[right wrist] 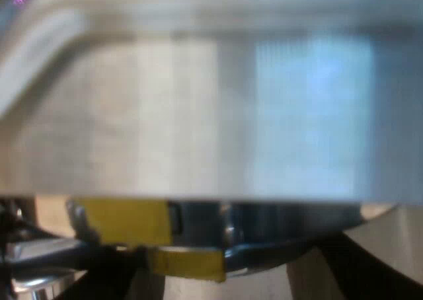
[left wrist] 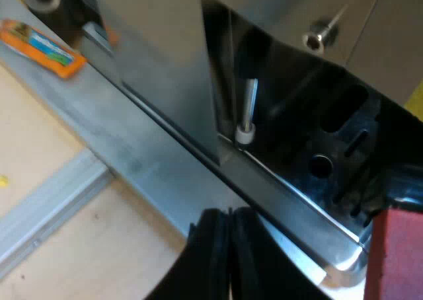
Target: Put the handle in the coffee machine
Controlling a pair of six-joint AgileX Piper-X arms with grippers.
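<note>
The espresso machine (left wrist: pixel 158 62) stands close in front of my left gripper (left wrist: pixel 229 247), whose black fingers are pressed together with nothing between them. They hover just outside the machine's drip tray (left wrist: pixel 330 161), near the steam wand (left wrist: pixel 248 108) with its white tip. A red block (left wrist: pixel 396 254), seemingly the red end of the holder's handle, sits at the drip tray's edge. My right gripper (right wrist: pixel 225 277) is pressed up close under a brushed metal panel of the machine (right wrist: pixel 211 115). Pieces of yellow tape (right wrist: pixel 122 222) on a shiny metal part lie just below that panel.
An orange packet (left wrist: pixel 43 47) lies on the flat metal strip along the machine's base. An aluminium rail (left wrist: pixel 46 201) runs across the table (left wrist: pixel 112 247) beside the machine's base.
</note>
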